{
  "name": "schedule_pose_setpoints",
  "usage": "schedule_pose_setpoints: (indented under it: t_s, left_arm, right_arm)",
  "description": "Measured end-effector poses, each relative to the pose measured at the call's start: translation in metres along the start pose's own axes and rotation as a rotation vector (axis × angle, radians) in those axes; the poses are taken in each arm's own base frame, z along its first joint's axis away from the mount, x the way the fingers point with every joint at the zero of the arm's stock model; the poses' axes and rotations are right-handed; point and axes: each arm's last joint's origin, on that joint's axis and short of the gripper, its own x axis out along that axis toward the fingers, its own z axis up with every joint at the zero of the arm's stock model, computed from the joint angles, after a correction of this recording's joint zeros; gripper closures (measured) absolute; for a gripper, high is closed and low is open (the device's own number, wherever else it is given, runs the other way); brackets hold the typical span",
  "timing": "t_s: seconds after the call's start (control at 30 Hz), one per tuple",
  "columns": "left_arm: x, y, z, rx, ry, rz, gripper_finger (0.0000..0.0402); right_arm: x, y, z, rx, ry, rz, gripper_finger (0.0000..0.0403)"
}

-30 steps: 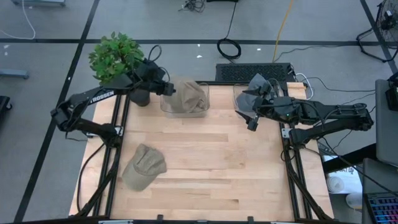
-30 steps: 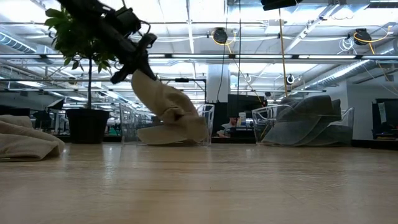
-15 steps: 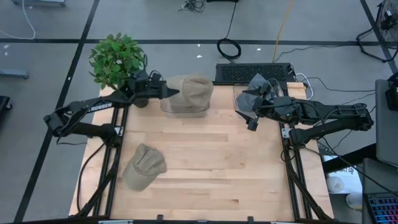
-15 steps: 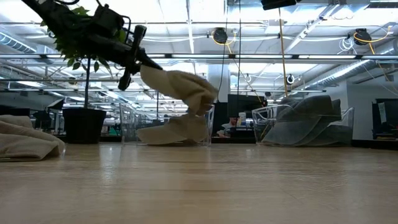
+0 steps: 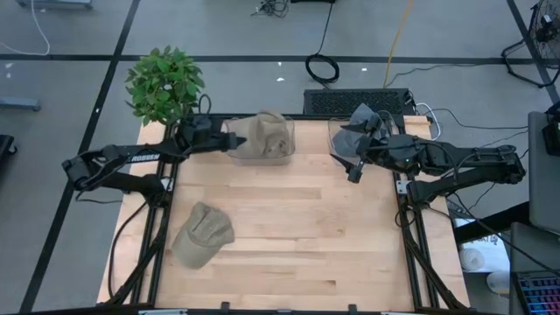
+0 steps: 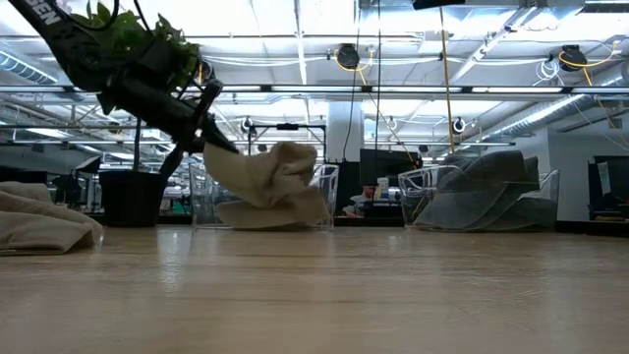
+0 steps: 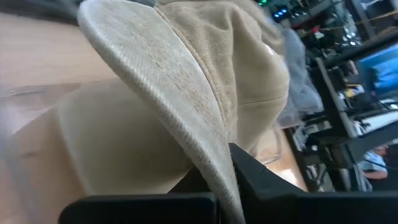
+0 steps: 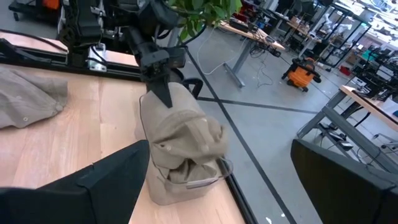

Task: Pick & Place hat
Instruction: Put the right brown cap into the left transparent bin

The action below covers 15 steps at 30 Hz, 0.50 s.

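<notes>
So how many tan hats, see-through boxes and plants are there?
Tan hats: 3, one held by the left gripper, one in the box below it, one on the table
See-through boxes: 2
Plant: 1
Total: 6

Left hand clamped tight, arm outstretched; right hand spread wide, hovering.

Potted plant at the far left corner, clear bin just right of it holding a hat, second bin far right, another hat near left on the table.
</notes>
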Motion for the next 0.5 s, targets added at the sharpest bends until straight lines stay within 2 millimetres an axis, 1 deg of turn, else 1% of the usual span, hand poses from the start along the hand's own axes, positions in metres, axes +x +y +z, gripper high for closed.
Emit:
schedule_pose_setpoints:
  t_s: [0.13,0.3,0.43,0.5]
  left_arm:
    - [-0.0010,0.0062,-0.0024,-0.005,0.004,0.023,0.0393]
    - [-0.0022,0.0099,0.0008,-0.006,-0.006,0.039,0.0390]
    - [-0.0019,0.0062,0.0020,0.006,0.011,-0.022,0.0394]
    - [-0.0007,0.0006,0.0026,0.009,0.024,-0.047,0.0394]
  right_arm:
    - [0.0000,0.0000,0.0001,0.002,-0.001,0.000,0.0023]
    - [0.0000,-0.0001,0.0003,0.008,-0.003,-0.001,0.0023]
    - [0.0000,-0.0002,0.0008,0.011,-0.008,-0.002,0.0023]
    - [0.0000,-0.0004,0.0015,0.014,-0.014,-0.003,0.0023]
